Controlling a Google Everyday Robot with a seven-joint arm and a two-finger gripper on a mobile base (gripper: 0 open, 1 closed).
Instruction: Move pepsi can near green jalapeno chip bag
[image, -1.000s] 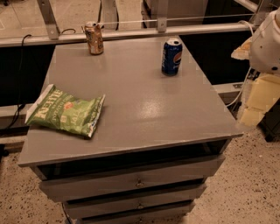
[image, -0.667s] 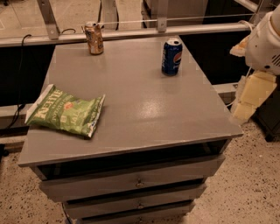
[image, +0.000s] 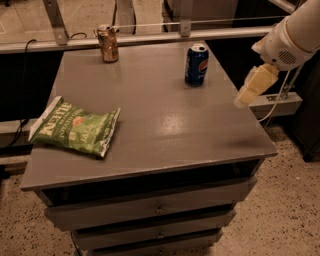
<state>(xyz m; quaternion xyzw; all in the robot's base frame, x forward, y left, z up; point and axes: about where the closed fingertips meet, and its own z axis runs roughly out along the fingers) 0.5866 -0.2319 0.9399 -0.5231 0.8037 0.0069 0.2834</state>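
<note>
Gripper (image: 245, 98) (state unclear) hangs past the grey table (image: 165, 127) edge near pepsi can (image: 196, 65), above speckled floor (image: 292, 200).

On your grey surface (image: 170, 130), the pepsi can (image: 196, 65) stands upright near the far right corner, well apart from the green jalapeno chip bag (image: 75, 127) lying flat at the left edge. An orange-brown can (image: 108, 43) stands at the far edge. Your claw (image: 246, 95) hangs off the right edge, well above surface height, touching nothing. Drawers (image: 150, 210) show below the front.
</note>
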